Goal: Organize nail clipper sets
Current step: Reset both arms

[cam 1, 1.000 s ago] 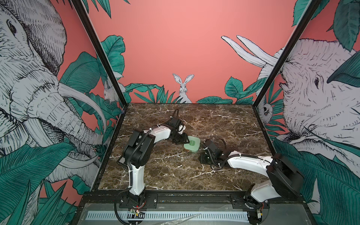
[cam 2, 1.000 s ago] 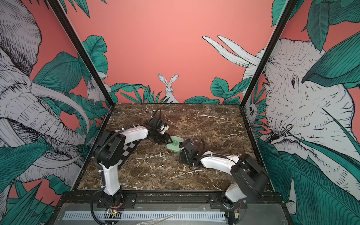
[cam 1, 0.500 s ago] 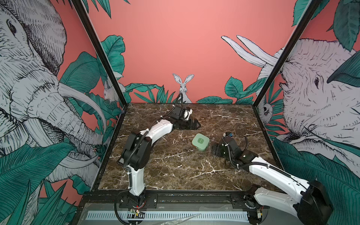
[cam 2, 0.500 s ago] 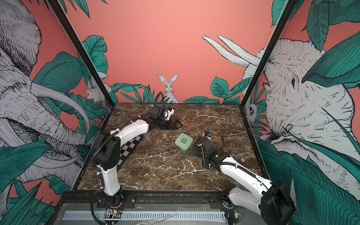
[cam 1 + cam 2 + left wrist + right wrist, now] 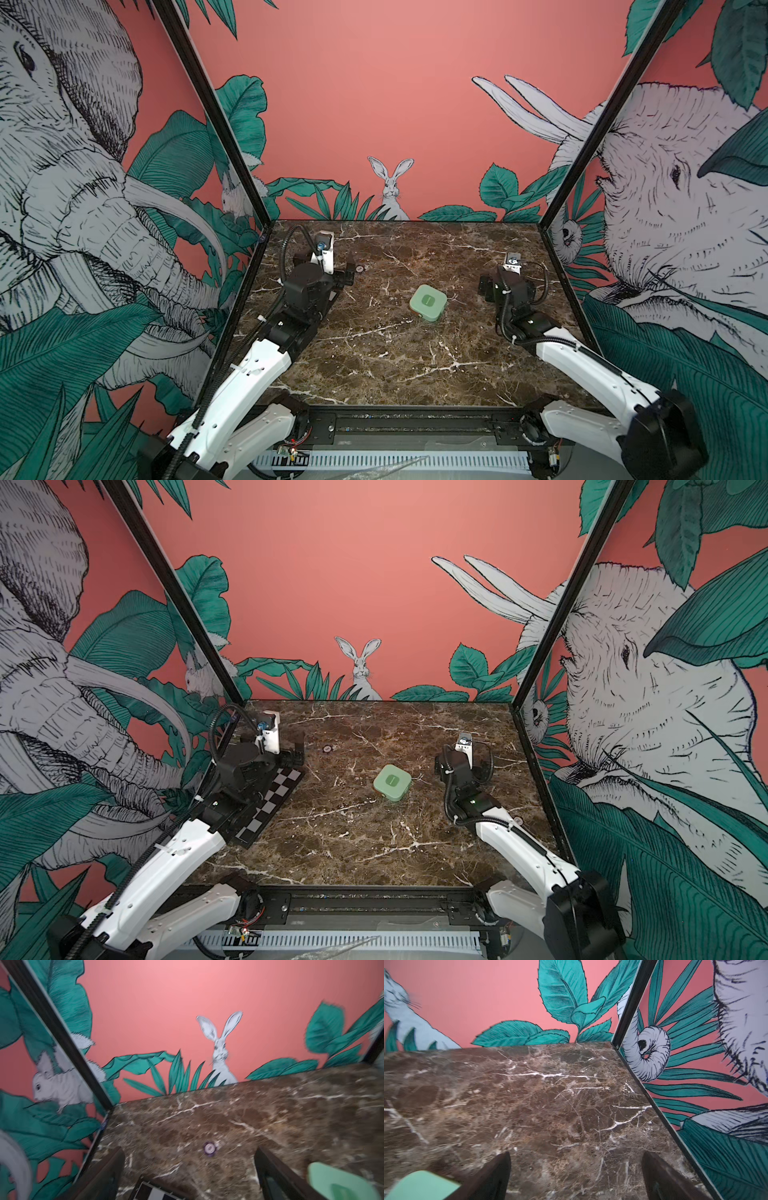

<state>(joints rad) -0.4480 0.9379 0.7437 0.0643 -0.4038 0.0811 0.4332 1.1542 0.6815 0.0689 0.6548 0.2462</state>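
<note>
Brown marble surface, closed mint-green nail clipper case mid-surface, left fingers and right fingers released, empty, either side.

You have one table. Counted on it:
- case, one
- checkered board, one
- small round discs, two

Arms, two: left arm and right arm. Fingers, two per arm, four in all.
</note>
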